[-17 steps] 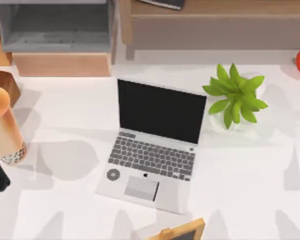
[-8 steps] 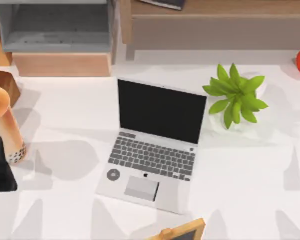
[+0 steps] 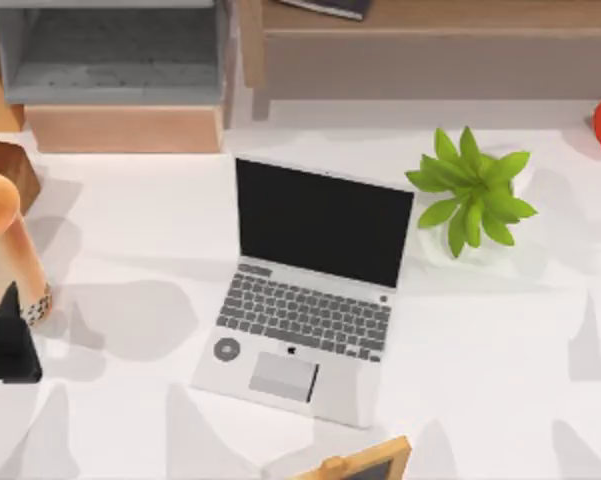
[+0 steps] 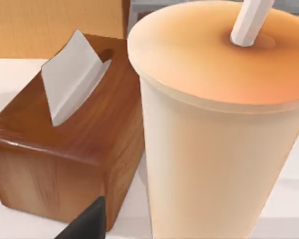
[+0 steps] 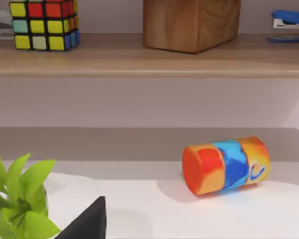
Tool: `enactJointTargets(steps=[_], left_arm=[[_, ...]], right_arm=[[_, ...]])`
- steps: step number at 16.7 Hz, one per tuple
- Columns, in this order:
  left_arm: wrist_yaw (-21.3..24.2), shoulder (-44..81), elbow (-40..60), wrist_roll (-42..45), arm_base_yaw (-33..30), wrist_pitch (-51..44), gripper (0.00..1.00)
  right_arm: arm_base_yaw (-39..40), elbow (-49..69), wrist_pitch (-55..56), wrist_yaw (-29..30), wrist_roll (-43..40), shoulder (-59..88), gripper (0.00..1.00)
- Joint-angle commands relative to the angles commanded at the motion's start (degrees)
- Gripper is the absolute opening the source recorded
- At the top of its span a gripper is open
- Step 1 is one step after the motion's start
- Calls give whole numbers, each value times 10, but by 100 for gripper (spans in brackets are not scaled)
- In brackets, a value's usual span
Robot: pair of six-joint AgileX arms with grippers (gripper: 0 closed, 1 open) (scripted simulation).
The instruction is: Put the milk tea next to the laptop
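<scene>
Left gripper [image 3: 8, 340], finger spread impossible to tell, close beside tall tan-orange milk tea [image 3: 5, 250] at table's left edge, well apart from silver-grey laptop [image 3: 305, 290]; off-centre contact risks tipping it against wooden tissue box [image 4: 64, 144].

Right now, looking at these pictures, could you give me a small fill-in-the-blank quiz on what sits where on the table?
1. The milk tea stands at the table's ____ edge.
2. Behind the cup sits a wooden ____ box.
3. The potted plant is on the laptop's ____ side.
4. The left gripper is close to the ____.

Missing words: left; tissue; right; milk tea
</scene>
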Motion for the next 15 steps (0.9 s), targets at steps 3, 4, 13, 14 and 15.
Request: enactJointTargets(steps=[3, 4, 13, 14, 15], left_arm=[[-1, -2, -3, 0, -1, -1, 100], [-1, -1, -3, 0, -1, 0, 100], [-4, 261, 33, 2, -6, 227, 100], [-5, 305, 40, 2, -7, 264, 100], [-5, 347, 47, 2, -8, 300, 100]], right_arm=[[0, 0, 0, 0, 0, 0, 100], [0, 0, 0, 0, 0, 0, 100], [0, 0, 0, 0, 0, 0, 100], [0, 0, 0, 0, 0, 0, 100], [0, 0, 0, 0, 0, 0, 100]])
